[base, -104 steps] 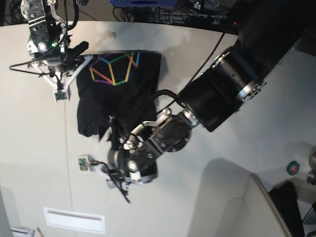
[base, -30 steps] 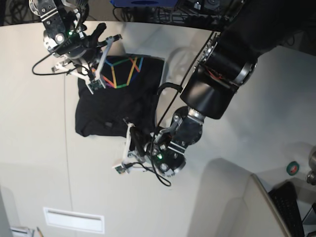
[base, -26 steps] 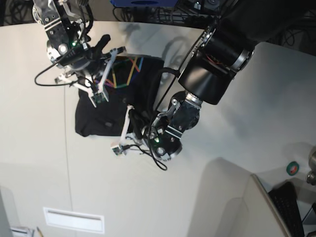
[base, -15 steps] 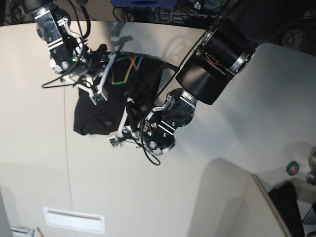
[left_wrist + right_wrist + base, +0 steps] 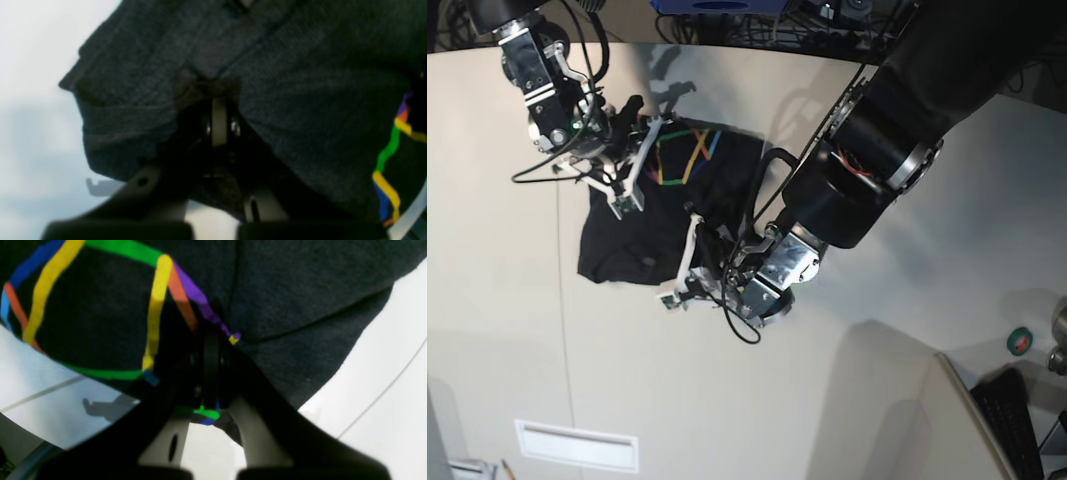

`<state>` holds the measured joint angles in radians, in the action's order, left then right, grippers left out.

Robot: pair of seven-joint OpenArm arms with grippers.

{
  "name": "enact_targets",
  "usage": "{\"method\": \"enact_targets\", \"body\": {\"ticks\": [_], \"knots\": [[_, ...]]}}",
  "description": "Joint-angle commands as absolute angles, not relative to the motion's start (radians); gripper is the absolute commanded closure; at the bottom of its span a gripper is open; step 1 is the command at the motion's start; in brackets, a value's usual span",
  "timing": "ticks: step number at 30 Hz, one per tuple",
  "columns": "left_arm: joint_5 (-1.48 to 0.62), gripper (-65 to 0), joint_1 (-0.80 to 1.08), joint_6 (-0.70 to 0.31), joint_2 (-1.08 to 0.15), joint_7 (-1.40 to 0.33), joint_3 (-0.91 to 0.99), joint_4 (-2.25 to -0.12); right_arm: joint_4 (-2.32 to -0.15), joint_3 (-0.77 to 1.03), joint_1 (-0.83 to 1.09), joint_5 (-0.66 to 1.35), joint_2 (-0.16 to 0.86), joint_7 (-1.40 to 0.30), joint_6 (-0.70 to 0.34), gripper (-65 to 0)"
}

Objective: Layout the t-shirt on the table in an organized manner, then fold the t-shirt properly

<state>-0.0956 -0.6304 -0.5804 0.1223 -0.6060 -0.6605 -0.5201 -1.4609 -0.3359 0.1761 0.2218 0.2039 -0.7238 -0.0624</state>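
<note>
The black t-shirt (image 5: 627,240) lies bunched on the off-white table (image 5: 497,300), its rainbow line print (image 5: 682,155) showing at the top. My right gripper (image 5: 640,160), at the upper left of the base view, is shut on the t-shirt beside the print. In the right wrist view the right gripper (image 5: 211,340) pinches cloth at the edge of the print (image 5: 155,310). My left gripper (image 5: 692,250) is shut on the t-shirt's lower right edge. In the left wrist view the left gripper (image 5: 218,103) holds a fold of dark cloth (image 5: 300,100).
A thin dark seam line (image 5: 562,320) runs down the table left of the shirt. An angled beige panel (image 5: 897,420) stands at the lower right, with a small green round thing (image 5: 1021,340) beyond it. A white rectangular label (image 5: 577,445) lies near the front edge.
Both grippers have closed in on the shirt. The left gripper moved down from above the bare table onto the lower edge. The right gripper dropped onto the print; the cloth has bunched.
</note>
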Motion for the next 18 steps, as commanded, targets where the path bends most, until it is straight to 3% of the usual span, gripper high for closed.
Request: {"method": "enact_targets", "body": {"ticks": [1, 6, 12, 15, 18], "knots": [[-0.093, 0.0, -0.674, -0.572, 0.131, -0.562, -0.679, -0.510, -1.442, -0.340, 0.188, 0.202, 0.213, -0.776, -0.058, 0.0], [-0.097, 0.0, -0.753, -0.570, 0.134, -0.433, -0.697, -0.424, -1.442, -0.341, 0.189, 0.202, 0.236, -0.776, -0.058, 0.0], [-0.099, 0.0, -0.823, -0.568, 0.134, -0.432, -0.696, -0.424, -1.442, -0.341, 0.188, 0.202, 0.257, -0.776, -0.058, 0.0], [-0.128, 0.0, -0.812, -0.568, 0.136, -0.559, -0.694, -0.483, -1.442, -0.341, 0.183, 0.202, 0.259, -0.776, -0.058, 0.0], [-0.242, 0.0, -0.725, -0.568, 0.133, -0.802, -0.696, -0.722, -1.442, -0.341, 0.182, 0.202, 0.257, -0.777, -0.058, 0.0]]}}
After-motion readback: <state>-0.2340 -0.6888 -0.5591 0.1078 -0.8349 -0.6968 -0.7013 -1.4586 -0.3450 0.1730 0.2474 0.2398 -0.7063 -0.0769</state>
